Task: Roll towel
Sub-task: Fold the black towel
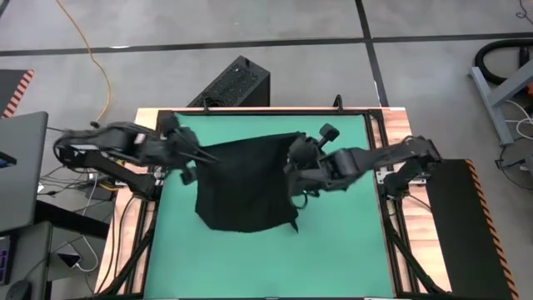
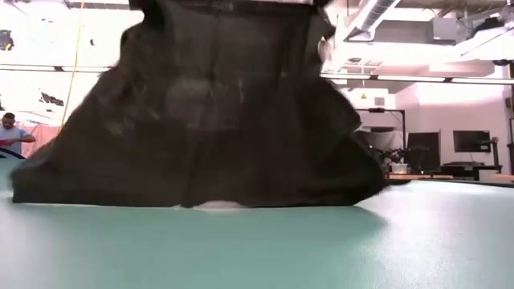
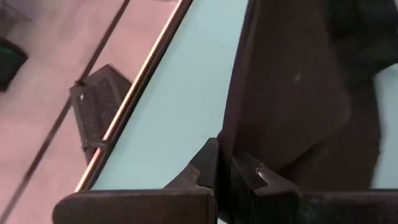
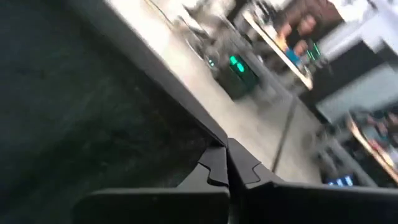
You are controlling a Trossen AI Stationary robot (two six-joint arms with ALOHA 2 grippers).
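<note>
Over the green mat (image 1: 333,242) we hold the towel (image 1: 246,183) up between our two arms, its upper edge lifted and its lower edge trailing on the mat, as the low view shows. Our left gripper (image 1: 198,158) has its fingers pressed together, pinching the towel's edge on the left side; the cloth runs right between the fingertips (image 3: 208,165) in the left wrist view. Our right gripper (image 1: 296,162) is likewise clamped tight on the opposite edge, with dark cloth filling the space beside it.
</note>
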